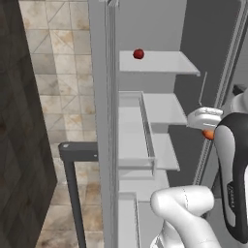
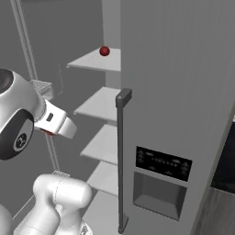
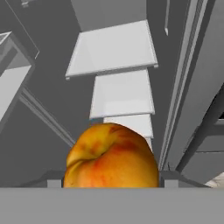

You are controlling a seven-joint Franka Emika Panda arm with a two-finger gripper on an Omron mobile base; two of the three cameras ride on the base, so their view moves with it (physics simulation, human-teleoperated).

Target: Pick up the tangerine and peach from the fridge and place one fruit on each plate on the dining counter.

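Note:
My gripper [image 3: 111, 180] is shut on the peach [image 3: 111, 157], a round red-orange fruit with a yellow blush that sits between the fingers low in the hand view. In the left base view the gripper [image 1: 207, 130] hangs in front of the open fridge [image 1: 162, 109] at middle-shelf height, to the right of the shelves, with a bit of the peach [image 1: 209, 135] peeking out under it. From the right side the gripper [image 2: 51, 129] and a sliver of peach [image 2: 48, 132] are left of the fridge shelves [image 2: 103, 108]. The tangerine, plates and dining counter are out of view.
A dark red ball [image 1: 138, 54] rests on the top shelf. A clear door bin [image 1: 138, 131] hangs on the open left door. The closed right door [image 2: 174, 69] carries a dark handle [image 2: 121, 156] and a dispenser [image 2: 160, 183]. Pale shelves [image 3: 113, 48] step down ahead.

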